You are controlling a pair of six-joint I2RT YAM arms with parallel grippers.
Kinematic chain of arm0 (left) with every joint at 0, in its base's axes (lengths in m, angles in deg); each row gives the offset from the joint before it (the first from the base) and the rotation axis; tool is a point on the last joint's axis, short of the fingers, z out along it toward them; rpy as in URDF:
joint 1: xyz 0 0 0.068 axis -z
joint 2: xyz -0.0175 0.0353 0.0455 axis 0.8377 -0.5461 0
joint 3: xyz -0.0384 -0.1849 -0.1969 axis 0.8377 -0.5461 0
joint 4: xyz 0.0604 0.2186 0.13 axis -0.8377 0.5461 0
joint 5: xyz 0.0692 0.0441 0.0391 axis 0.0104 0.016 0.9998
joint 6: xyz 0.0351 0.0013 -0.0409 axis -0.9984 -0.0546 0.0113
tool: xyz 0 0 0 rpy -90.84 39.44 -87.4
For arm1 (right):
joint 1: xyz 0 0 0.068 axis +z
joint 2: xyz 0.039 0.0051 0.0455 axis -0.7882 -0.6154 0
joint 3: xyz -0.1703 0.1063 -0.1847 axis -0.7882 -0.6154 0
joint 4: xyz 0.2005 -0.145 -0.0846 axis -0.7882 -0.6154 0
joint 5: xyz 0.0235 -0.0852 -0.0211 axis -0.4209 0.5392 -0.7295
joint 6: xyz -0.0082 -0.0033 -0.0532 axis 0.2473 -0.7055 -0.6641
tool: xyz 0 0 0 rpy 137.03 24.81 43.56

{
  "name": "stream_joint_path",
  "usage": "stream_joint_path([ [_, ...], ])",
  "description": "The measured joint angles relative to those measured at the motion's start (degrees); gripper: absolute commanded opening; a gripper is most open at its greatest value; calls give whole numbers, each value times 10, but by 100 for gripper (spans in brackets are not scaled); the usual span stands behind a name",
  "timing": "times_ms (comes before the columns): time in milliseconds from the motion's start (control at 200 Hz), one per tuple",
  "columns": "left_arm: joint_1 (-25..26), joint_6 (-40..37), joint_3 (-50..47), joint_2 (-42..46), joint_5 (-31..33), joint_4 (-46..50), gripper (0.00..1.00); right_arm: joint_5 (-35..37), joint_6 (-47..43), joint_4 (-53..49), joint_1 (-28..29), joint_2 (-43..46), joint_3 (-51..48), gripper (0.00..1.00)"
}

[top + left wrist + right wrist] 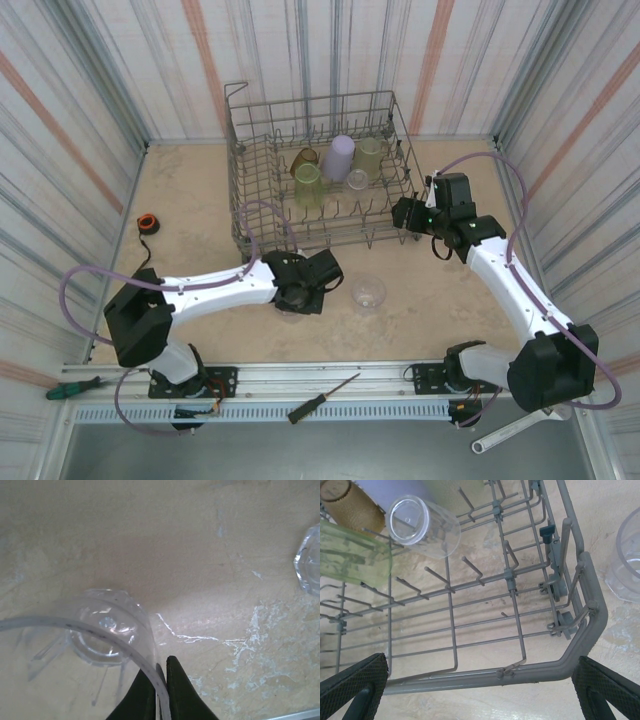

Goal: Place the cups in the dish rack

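Left hand (pixel 161 680) pressed nearly together, pinching the rim wall of a held clear cup (pixel 107 630): one finger inside, one outside, dark fingers (pixel 181 692) pointing down at the bench (pixel 210 545). Cup mouth faces the wrist camera, base toward the bench. In the top view the left hand (pixel 300 288) sits at the end of a forearm laid left to right across the bench, elbow folded back near the base, wrist tipped down, just in front of the dish rack (pixel 243 200).

Second loose clear cup (pixel 368 292) stands on the bench just right of that hand, apart from it.

Right hand (pixel 410 213) spread wide and holding nothing. Its pads (pixel 355 685) straddle the rack's near right corner (pixel 580 655) from above. Right forearm runs from the elbow at the right up and left toward that corner.

Inside the rack: amber cup (pixel 304 160), lilac cup (pixel 338 157), two yellow-green cups (pixel 308 185) (pixel 370 155), racked clear cup (pixel 357 180) lying on the tines.

Orange-and-black ring (pixel 147 223) on the bench far left. Screwdriver (pixel 322 398) on the front rail.
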Motion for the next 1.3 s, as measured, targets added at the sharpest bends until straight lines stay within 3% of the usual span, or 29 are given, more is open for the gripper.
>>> stream_joint_path([
  [671, 0, -24, 88, 14, 38, 71, 0, -17, 0, -2, 0, 5, 0, 99],
  [1062, -3, -66, 176, 36, 35, 96, 0, -41, 0, -15, -3, 9, 0, 99],
  [1297, -35, -85, 209, 54, 3, 96, 0, -66, 1, -15, -8, 9, 6, 99],
])
